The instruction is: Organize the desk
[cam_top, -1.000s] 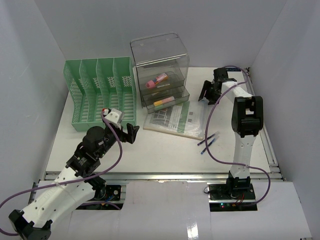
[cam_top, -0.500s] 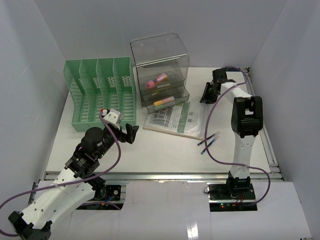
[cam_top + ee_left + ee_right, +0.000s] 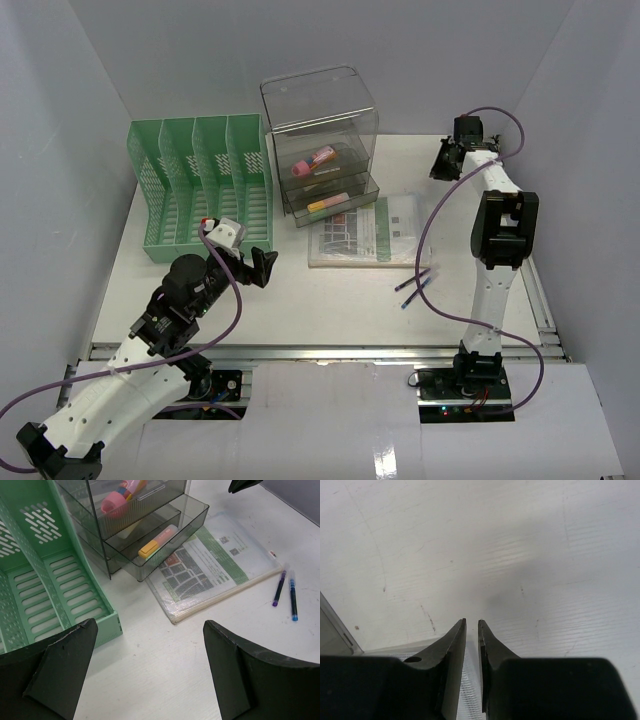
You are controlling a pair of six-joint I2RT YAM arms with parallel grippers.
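White desk (image 3: 330, 300) between white walls bore a sheet (image 3: 365, 232), print unreadably small, at 5 o'clock from the drawer box (image 3: 320, 130); left gripper (image 3: 150, 650) gaped empty, right gripper (image 3: 471, 625) nearly closed, hold unclear.

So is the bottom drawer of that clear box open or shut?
Open: the bottom drawer sticks out beyond the clear box, with a yellow marker visible inside.

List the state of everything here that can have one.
Left gripper: open, empty.
Right gripper: nearly shut, nothing between tips.
Drawer box: bottom drawer pulled out, highlighters inside.
File rack: upright, slots empty.
Document sleeve: flat on desk.
Pens: loose, side by side.
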